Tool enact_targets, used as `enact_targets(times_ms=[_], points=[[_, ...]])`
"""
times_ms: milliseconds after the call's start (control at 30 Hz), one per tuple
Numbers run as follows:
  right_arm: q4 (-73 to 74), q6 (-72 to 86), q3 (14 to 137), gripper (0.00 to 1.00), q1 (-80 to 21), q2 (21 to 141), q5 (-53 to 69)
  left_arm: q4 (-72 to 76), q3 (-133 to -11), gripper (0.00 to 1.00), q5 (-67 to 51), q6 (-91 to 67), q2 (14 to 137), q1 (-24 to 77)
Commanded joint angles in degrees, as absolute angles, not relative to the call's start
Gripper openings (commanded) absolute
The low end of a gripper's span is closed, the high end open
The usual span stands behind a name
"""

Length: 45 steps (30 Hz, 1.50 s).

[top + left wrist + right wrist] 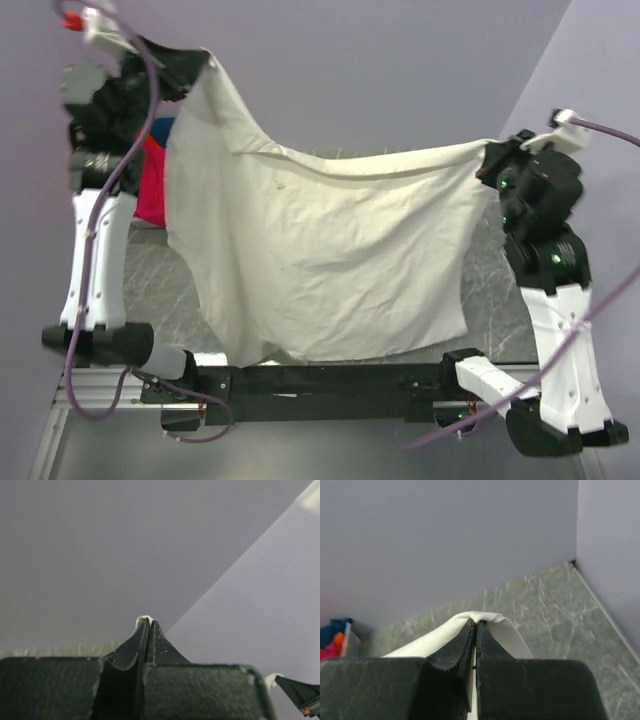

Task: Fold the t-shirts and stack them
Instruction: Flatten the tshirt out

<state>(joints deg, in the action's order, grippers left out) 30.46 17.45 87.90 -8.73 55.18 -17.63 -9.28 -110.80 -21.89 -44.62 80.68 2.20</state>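
The large cream t-shirt (320, 260) hangs in the air, stretched between my two raised grippers, its lower edge near the table's front. My left gripper (203, 57) is shut on its upper left corner; in the left wrist view (148, 621) only a small bit of cream cloth (142, 618) shows at the fingertips. My right gripper (488, 152) is shut on the right corner; cream cloth (490, 620) folds over the tips of my right gripper in the right wrist view (476, 623). Magenta cloth (150, 190) with a bit of blue (160, 128) shows behind the left arm.
The grey-green marbled table (495, 300) lies under the hanging shirt. Purple walls stand behind and to the right. The right wrist view shows blue, orange and pink cloth (334, 639) beside a white basket edge (351, 639) at far left.
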Motion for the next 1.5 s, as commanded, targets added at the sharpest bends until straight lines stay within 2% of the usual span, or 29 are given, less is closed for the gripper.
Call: enact_targets(times_ms=[0,200,367,667,900,1133,1233,1467], points=[[24.35,16.35,85.70,0.00,-8.44,56.60,-19.07,-14.13,-112.05,0.00,-20.57,-37.89,83.74,5.45],[24.60,15.91,82.80,0.00,-8.53,56.69,-19.25,-15.29,-108.63,0.00,-17.41,-35.33,82.10,6.15],[26.54,16.00,83.05,0.00,-8.53,53.35,-18.98,-19.68,-110.56,0.00,-15.04,-32.70,78.93,6.15],[31.46,15.73,87.36,0.00,-8.61,43.86,-20.39,-20.66,-110.48,0.00,-11.52,-29.53,65.05,6.15],[34.45,11.87,96.75,0.00,-8.53,40.52,-24.16,-22.15,-118.81,0.00,-10.90,-25.14,60.39,6.15],[35.60,11.42,103.27,0.00,-8.61,42.27,-25.58,-19.52,-128.66,0.00,-14.14,-24.34,63.10,6.15],[33.84,11.69,99.68,0.00,-8.61,42.54,-25.84,-16.80,-128.50,0.01,-16.78,-26.19,65.21,6.15],[23.39,12.22,81.14,0.00,-8.61,43.32,-29.26,-4.93,-114.98,0.00,-24.25,-33.30,72.23,6.15]])
